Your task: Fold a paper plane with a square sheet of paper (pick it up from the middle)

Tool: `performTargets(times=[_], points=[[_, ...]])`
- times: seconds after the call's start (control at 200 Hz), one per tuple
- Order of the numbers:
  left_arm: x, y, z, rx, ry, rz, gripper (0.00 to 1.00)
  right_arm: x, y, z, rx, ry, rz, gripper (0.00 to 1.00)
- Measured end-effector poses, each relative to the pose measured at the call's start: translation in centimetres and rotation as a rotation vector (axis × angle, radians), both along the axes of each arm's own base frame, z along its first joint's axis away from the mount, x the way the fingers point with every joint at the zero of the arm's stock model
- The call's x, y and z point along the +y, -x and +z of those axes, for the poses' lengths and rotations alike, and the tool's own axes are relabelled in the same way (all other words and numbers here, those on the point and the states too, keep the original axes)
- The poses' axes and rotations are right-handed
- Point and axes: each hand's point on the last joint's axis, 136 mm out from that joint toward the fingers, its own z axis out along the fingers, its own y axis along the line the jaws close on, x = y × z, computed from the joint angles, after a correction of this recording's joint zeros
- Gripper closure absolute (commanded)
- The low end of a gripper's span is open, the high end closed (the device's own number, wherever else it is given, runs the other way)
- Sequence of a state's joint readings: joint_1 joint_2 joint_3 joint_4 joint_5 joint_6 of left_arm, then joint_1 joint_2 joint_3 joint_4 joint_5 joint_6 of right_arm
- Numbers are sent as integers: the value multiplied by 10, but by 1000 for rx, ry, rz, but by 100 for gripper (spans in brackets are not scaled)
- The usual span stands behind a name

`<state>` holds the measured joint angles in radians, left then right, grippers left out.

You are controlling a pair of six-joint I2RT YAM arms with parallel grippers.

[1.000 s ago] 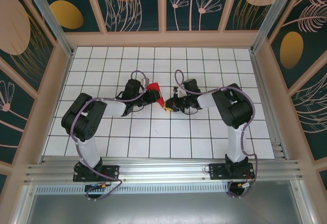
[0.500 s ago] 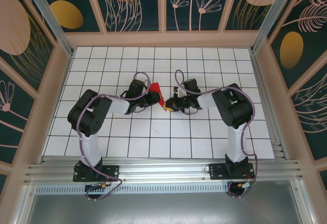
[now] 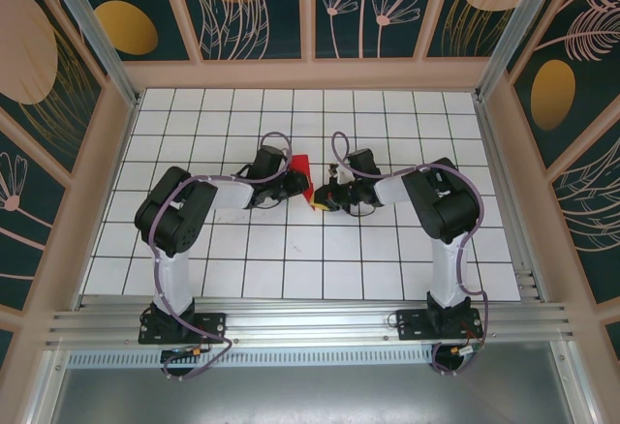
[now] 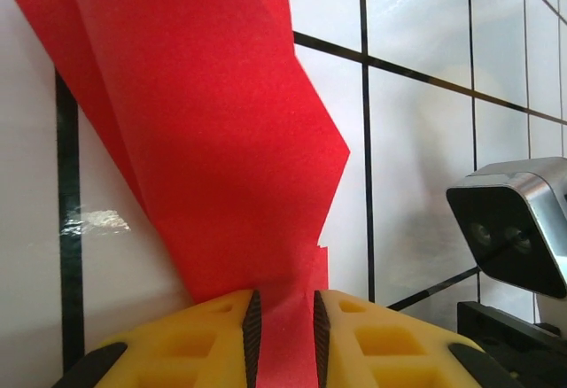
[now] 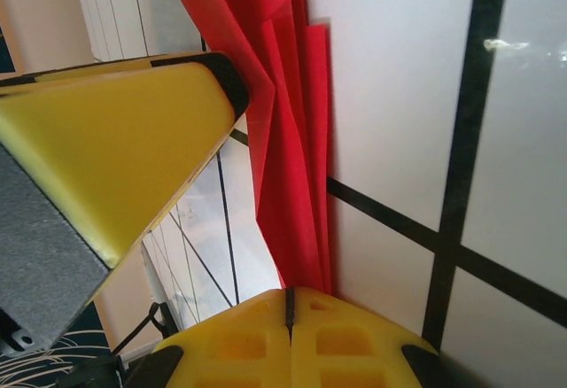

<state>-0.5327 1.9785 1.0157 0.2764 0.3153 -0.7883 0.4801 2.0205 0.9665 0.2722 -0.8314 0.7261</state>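
The square sheet of paper (image 3: 299, 166) is bright red and folded into a narrow, layered shape. It rests on the tiles between both grippers. My left gripper (image 3: 294, 184) is at its left side. In the left wrist view the red paper (image 4: 204, 122) runs down between the yellow fingers (image 4: 204, 344), and the left gripper (image 4: 283, 335) is part open over it. My right gripper (image 3: 316, 199) is shut, with the paper's layered lower end (image 5: 292, 158) meeting the right gripper's tips (image 5: 289, 304).
The white gridded table (image 3: 310, 269) lies below. The left gripper's yellow finger (image 5: 115, 140) looms close beside the paper in the right wrist view. The right wrist's camera housing (image 4: 518, 228) sits just right of the left gripper. Wooden walls (image 3: 310, 74) ring the table.
My left arm swung right, closer to the right gripper, and its jaws narrowed over the paper. The red paper shifted slightly right and stands narrower. The right arm stayed put.
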Motion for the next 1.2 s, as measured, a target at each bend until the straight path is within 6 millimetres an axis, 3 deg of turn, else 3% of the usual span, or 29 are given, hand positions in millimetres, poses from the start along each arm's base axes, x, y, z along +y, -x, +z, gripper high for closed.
performTargets(times=[0.205, 0.51, 0.681, 0.886, 1.046, 1.196], points=[[-4, -2, -2, 1, -54, -10, 74, -2, -2, 0, -33, 38, 17, 89], [-5, -2, 2, -5, -62, -15, 71, -8, -3, 3, -118, 127, 42, 93], [-2, 1, 30, -53, -40, -4, 63, -12, 4, 7, -149, 147, 73, 94], [3, 1, 62, -135, -3, 19, 62, -19, 26, 10, -166, 158, 118, 93], [8, 10, 59, -144, 3, 19, 62, -25, 39, 23, -218, 159, 152, 78], [13, 14, 57, -138, 1, 35, 61, -24, 34, 43, -355, 199, 159, 59]])
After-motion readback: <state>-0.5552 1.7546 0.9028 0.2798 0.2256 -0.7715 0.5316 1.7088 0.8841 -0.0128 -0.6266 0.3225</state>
